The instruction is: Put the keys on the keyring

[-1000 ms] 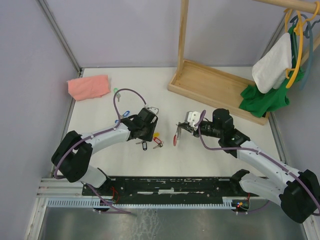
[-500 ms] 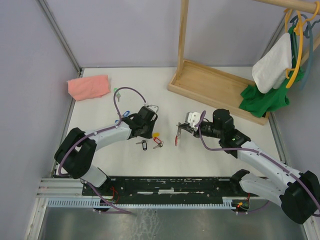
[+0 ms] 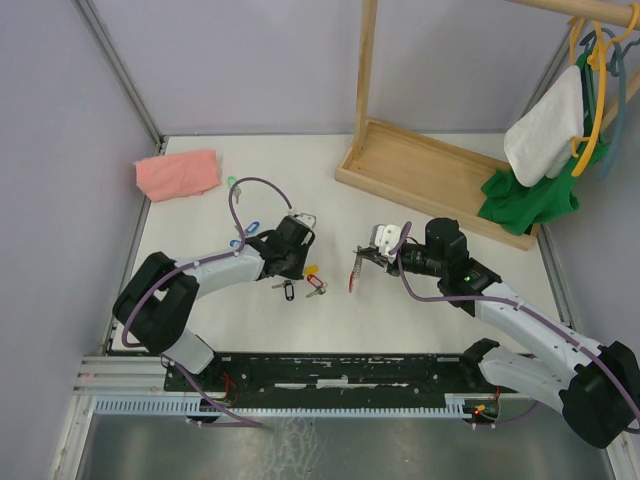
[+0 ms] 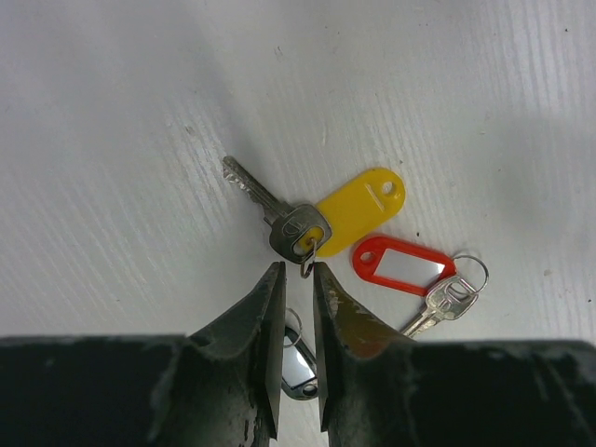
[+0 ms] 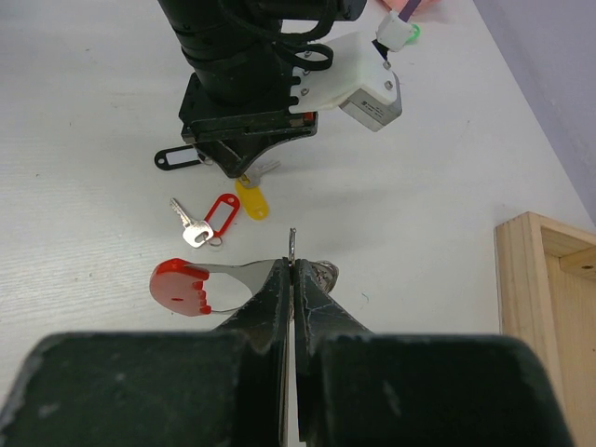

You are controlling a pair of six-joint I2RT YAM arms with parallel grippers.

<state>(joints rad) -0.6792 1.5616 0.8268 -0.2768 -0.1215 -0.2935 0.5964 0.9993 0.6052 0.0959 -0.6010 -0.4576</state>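
The left gripper (image 4: pixel 292 270) hangs low over the white table (image 3: pixel 420 300), its fingers drawn to a narrow slit. The small split ring of the yellow-tagged key (image 4: pixel 358 209) sits right at the fingertips. Whether the fingertips pinch that ring cannot be told. The key's silver blade points away from the gripper to its left side in the wrist view. The red-tagged key (image 4: pixel 400 265) lies just to the right of the fingertips, close beside the yellow tag. The black-tagged key (image 3: pixel 287 291) lies under the gripper's body, partly hidden by the fingers.

Opposite, the right gripper (image 5: pixel 292 265) is closed tight on the keyring (image 5: pixel 182 286) and holds it off the table. The wire loop is clamped between the fingers, and a thin wire end pokes up past the tips. The red crescent juts out to the gripper's left. The three keys lie ahead of it, near the left gripper.

The blue-tagged key (image 3: pixel 250 226) and the green-tagged key (image 3: pixel 233 183) lie beyond the left arm, toward a pink cloth (image 3: pixel 177 173).
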